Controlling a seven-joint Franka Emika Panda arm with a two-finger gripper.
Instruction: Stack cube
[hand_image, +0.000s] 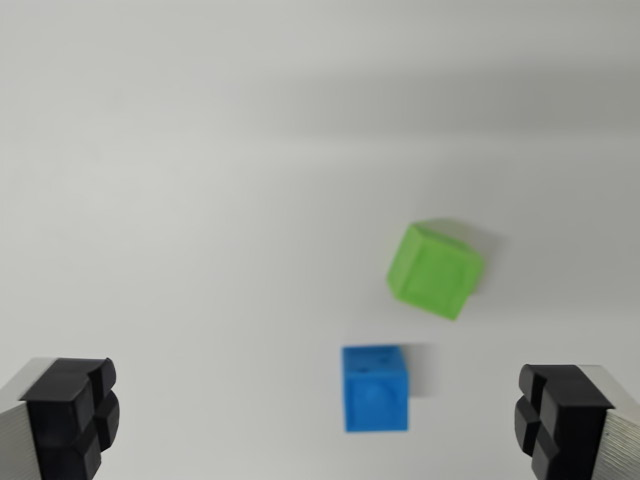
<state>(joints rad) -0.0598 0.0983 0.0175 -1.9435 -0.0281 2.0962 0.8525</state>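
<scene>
A blue cube (375, 388) rests on the white surface, low in the wrist view and a little right of centre. A green cube (434, 270) lies just beyond it, up and to the wrist view's right, turned at an angle; the two cubes are apart. My gripper (318, 420) is open above the surface with nothing between its fingers. One black fingertip (72, 412) shows at the bottom left corner and the other black fingertip (560, 415) at the bottom right. The blue cube lies between them, nearer the right one.
The white surface (200, 200) fills the whole view, with a faint grey shadow band (320, 110) across its upper part.
</scene>
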